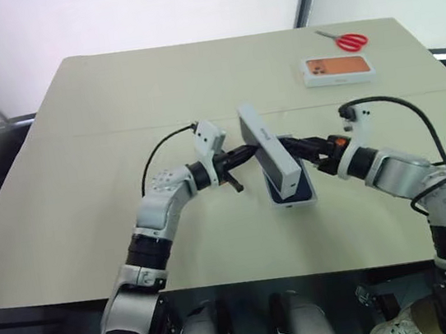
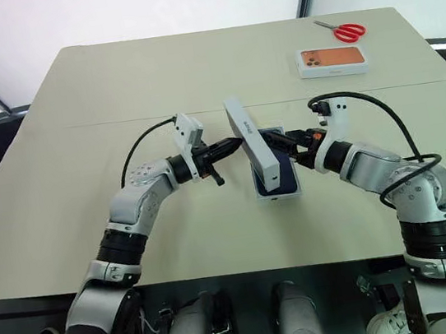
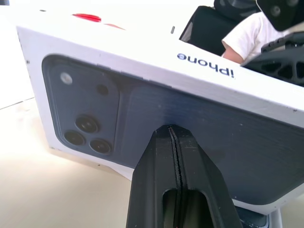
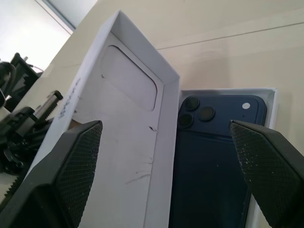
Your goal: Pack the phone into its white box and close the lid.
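Now the slim dark blue phone (image 4: 213, 156) lies flat inside the shallow white cardboard box (image 4: 269, 95), back side up, near the middle of the beige tabletop (image 1: 80, 154). The long white cardboard lid (image 2: 251, 145) stands tilted on its long edge at the 9 o'clock side of the box, its open side facing the phone.

The left end effector (image 2: 234, 142) has its black fingers pressed together, tips against the lid's printed outer face. The right end effector (image 1: 299, 149) is spread wide at the 3 o'clock side, holding nothing.

The lid looks light, thin and stiff, with smooth walls that could slip. Best to pinch its long walls gently, since hard squeezing may bend it. The phone looks glossy and breakable, so the lid should come down softly.

At 1 o'clock, far off, lie a white box with an orange phone picture (image 1: 338, 68) and red-handled scissors (image 1: 344, 39).
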